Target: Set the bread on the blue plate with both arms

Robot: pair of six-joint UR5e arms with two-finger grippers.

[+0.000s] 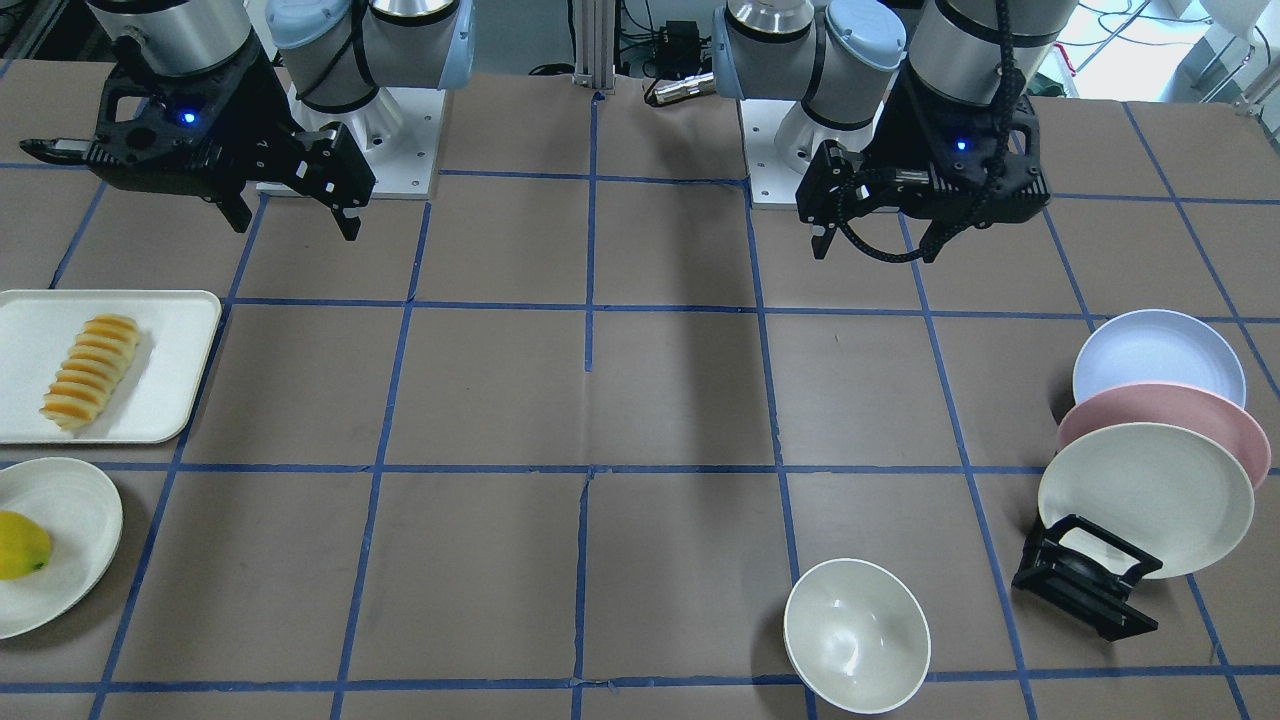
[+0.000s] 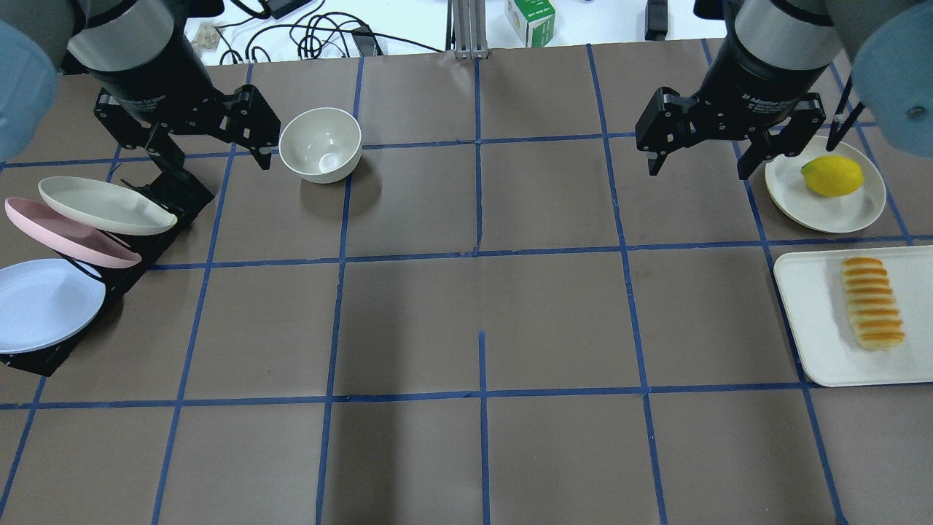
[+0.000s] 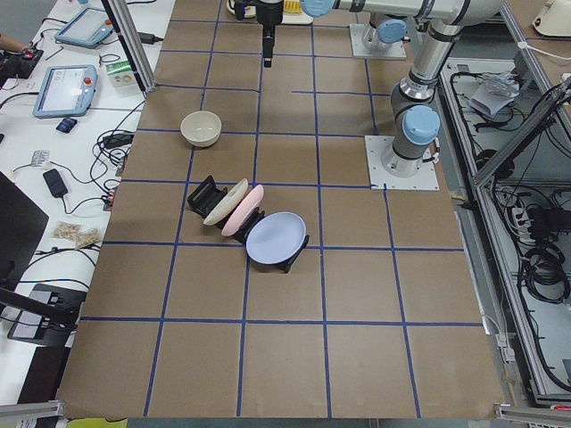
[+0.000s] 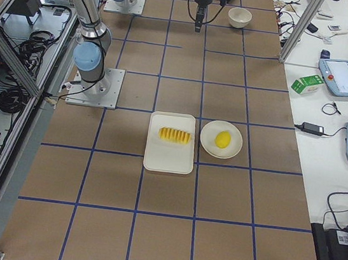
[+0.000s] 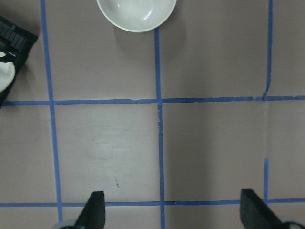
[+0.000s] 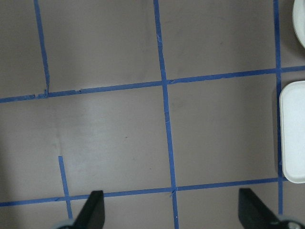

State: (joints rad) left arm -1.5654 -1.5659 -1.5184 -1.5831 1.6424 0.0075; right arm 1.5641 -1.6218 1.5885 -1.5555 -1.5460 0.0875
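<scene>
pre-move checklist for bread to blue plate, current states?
1. Hands open and empty: ok. The left hand and right hand both have their jaws wide apart with nothing between them.
2. Bread free to grasp: ok. The bread lies alone on the white tray, on the right arm's side.
3. No mix-up with the fruit: ok. The yellow fruit sits on its own small plate, apart from the tray.
4. Blue plate accessible: ok. The blue plate is in the end slot of the rack nearest the robot, with the pink plate behind it.
5. Blue plate flat and ready for the bread: not ok. It stands tilted in the rack.
</scene>
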